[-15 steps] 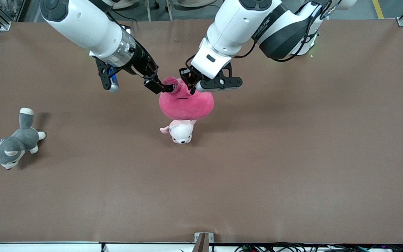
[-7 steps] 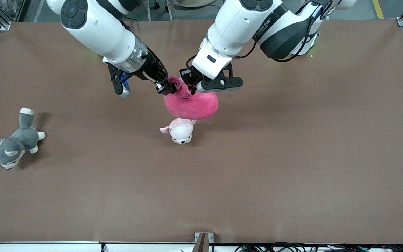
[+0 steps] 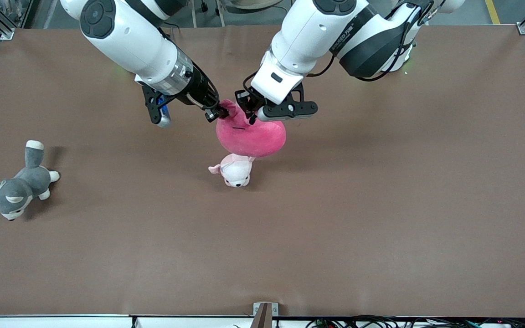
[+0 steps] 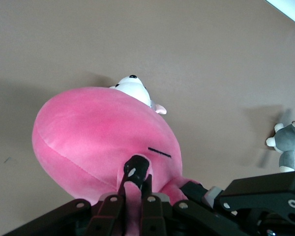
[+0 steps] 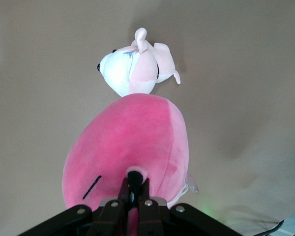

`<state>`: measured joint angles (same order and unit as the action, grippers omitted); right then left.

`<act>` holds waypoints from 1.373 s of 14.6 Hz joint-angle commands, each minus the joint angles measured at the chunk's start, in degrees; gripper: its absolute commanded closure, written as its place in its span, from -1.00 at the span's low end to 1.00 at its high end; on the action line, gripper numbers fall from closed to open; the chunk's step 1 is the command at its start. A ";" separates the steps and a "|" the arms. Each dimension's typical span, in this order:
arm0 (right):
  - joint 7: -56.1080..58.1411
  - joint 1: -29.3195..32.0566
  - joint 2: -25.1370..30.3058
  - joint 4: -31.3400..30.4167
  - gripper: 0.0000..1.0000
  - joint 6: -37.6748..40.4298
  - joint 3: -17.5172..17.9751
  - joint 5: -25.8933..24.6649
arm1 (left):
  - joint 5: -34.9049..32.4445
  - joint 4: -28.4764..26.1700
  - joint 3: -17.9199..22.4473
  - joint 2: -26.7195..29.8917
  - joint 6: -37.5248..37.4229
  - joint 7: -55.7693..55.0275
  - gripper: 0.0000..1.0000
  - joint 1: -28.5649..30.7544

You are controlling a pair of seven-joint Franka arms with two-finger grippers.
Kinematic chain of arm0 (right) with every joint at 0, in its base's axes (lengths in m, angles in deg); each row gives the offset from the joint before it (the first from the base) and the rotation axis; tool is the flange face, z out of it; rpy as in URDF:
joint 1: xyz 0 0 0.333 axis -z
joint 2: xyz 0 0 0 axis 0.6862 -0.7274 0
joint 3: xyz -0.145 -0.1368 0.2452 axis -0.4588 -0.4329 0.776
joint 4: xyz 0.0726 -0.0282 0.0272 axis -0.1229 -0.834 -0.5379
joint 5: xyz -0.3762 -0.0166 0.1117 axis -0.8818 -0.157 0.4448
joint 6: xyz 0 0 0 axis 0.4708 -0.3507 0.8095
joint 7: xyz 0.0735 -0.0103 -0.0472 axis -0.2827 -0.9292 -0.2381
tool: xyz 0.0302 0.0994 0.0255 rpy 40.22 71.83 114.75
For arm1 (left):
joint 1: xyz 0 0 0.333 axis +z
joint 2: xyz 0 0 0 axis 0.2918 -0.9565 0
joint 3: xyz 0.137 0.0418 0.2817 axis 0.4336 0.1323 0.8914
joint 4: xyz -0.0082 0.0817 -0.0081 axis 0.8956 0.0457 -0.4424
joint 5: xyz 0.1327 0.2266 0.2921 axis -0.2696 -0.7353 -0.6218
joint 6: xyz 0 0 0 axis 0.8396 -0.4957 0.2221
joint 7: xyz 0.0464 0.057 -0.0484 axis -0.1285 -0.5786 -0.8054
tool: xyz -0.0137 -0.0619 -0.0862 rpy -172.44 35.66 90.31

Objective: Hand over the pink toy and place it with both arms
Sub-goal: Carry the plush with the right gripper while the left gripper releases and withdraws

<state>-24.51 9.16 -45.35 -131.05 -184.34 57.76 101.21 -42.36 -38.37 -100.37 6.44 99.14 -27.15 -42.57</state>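
Evidently the handover itself is the step in hand; the round hot-pink plush toy with black half-lidded eyes (image 3: 250,135) hangs in the air, clear of the brown table (image 3: 381,205), over the small pale pink-and-white animal plush (image 3: 234,171) that lies on the cloth beneath it; both arms have hold of it at its top. In the left wrist view the left gripper (image 4: 136,179) has its fingers pinched together on a fold of the pink toy's fabric; in the right wrist view the right gripper (image 5: 134,184) is likewise clamped on a small tuft of the same toy, its fingers drawn close with pink plush between them. From the front camera the right gripper (image 3: 215,113) grips one small ear-like nub at the toy's upper edge, and the left gripper (image 3: 249,110) grips just beside it, the two close together but apart. A grey-and-white dog plush (image 3: 14,189) lies well apart, toward the right arm's end of the table, and plays no part. My judgement is that the next move calls for one gripper to let go while the other keeps its pinch, so that the toy's weight passes over cleanly; only then should the holding arm carry it off to a bare stretch of table, away from the pale plush below, and lower it. Which arm gives and which receives cannot be told from this moment alone.
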 commanded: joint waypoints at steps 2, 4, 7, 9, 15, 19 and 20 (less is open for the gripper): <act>0.12 -0.29 0.44 -0.51 0.99 -0.29 -0.65 1.20 | -0.16 2.22 0.53 -0.23 0.10 -0.29 -0.59 -0.32; 1.96 0.50 0.61 -0.60 0.99 0.32 -1.00 1.02 | -0.25 2.58 0.61 0.12 0.10 -0.29 -1.00 -0.23; 10.82 5.41 0.88 -0.77 0.99 5.84 -1.09 0.93 | -0.43 2.58 0.88 1.26 -0.25 -0.20 -1.00 0.38; 17.32 9.10 1.49 -2.17 0.99 9.36 -1.18 0.67 | -3.48 2.58 1.49 2.14 -0.78 0.23 -1.00 0.73; 35.87 20.09 3.52 -12.71 0.99 10.35 -1.18 -1.70 | -8.25 2.58 1.14 7.93 -12.09 9.79 -1.00 8.45; 45.11 25.98 3.52 -18.16 0.99 8.94 -1.18 -2.49 | -7.90 2.23 1.23 13.82 -21.95 21.48 -1.00 16.62; 46.95 27.13 3.52 -19.57 0.99 8.16 -1.18 -2.58 | -7.90 2.05 1.32 14.87 -24.57 23.94 -1.00 18.21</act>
<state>19.15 33.82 -44.72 -145.80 -174.28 55.54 99.30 -49.79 -35.20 -98.84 18.01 78.48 -7.58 -27.25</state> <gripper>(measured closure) 0.912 0.000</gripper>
